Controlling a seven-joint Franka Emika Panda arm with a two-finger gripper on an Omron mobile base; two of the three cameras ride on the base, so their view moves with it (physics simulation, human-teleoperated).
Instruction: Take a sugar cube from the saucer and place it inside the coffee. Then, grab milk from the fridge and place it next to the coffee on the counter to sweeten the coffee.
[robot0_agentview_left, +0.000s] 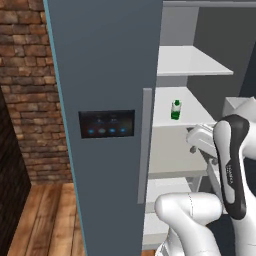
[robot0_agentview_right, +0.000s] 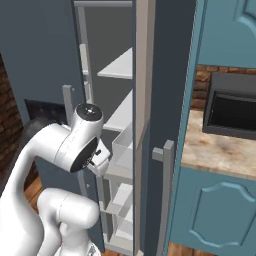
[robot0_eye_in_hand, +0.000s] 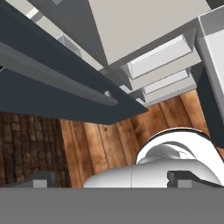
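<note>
A brick wall (robot0_agentview_left: 25, 75) stands at the far left of the left base view, above a wooden plank floor (robot0_agentview_left: 50, 220), and beside it the grey-blue fridge (robot0_agentview_left: 105, 65) presents its open door, with a dark touch panel (robot0_agentview_left: 106, 124) lit by small blue dots and a long vertical handle (robot0_agentview_left: 145, 145) at the door's edge. To the right of the door the fridge interior lies open, white shelves (robot0_agentview_left: 192, 62) stacked one above another, and on the middle shelf stands the milk (robot0_agentview_left: 175, 109), a small white-and-green carton, upright and alone, well apart from the robot's hand. Further right the white arm (robot0_agentview_left: 232, 165) rises with its dark joint band, its wrist bent in toward the shelves below the carton's level. The gripper (robot0_eye_in_hand: 109, 181) is poorly seen: in the hand view two dark finger tips (robot0_eye_in_hand: 40, 180) poke up at the bottom edge, set far apart with nothing between them, so the fingers appear fully spread and empty. That same view looks down past the fridge door's edge and white door bins (robot0_eye_in_hand: 157, 61) to the plank floor. In the right base view the arm's wrist and hand sit in front of the open fridge, a second vertical handle (robot0_agentview_right: 167, 190) stands right of it, and at the far right the beige marbled counter (robot0_agentview_right: 220, 147) runs over teal cabinet doors (robot0_agentview_right: 215, 210), with a dark appliance (robot0_agentview_right: 232, 107) resting on it.
</note>
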